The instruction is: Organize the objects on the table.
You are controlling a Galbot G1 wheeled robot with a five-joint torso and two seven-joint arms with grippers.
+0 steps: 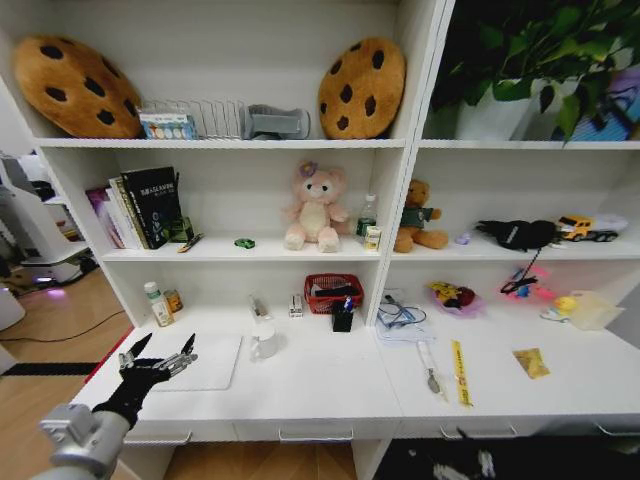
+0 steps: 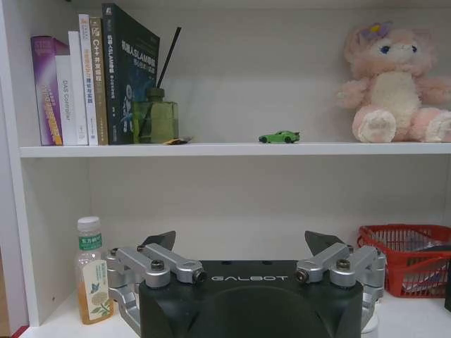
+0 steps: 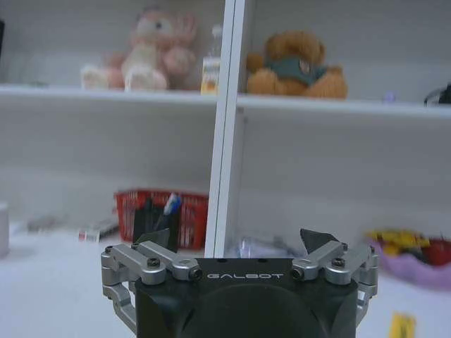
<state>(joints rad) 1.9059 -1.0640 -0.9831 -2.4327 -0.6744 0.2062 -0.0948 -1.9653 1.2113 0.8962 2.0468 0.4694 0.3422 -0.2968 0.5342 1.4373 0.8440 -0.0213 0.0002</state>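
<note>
The thin silver laptop point(image 1: 205, 362) lies closed at the left end of the white table point(image 1: 320, 390). My left gripper point(image 1: 165, 350) hovers open at the laptop's near left edge, holding nothing; its wrist view shows the spread fingers point(image 2: 162, 241) facing the shelving. A blue pen point(image 1: 346, 303) stands in a black holder by the red basket point(image 1: 333, 292). A small green item point(image 1: 245, 243) rests on the shelf above. A yellow strip point(image 1: 460, 372) and a thin metal tool point(image 1: 430, 372) lie on the right half. My right gripper point(image 3: 236, 243) is open and empty, facing the shelf divider.
A white mug point(image 1: 265, 343) stands right of the laptop, and a drink bottle point(image 1: 157, 303) at the back left. Cables point(image 1: 402, 318), a pink-wrapped item point(image 1: 452, 296) and a yellow packet point(image 1: 531, 362) lie on the right half. Shelves hold books, plush toys and cookie cushions.
</note>
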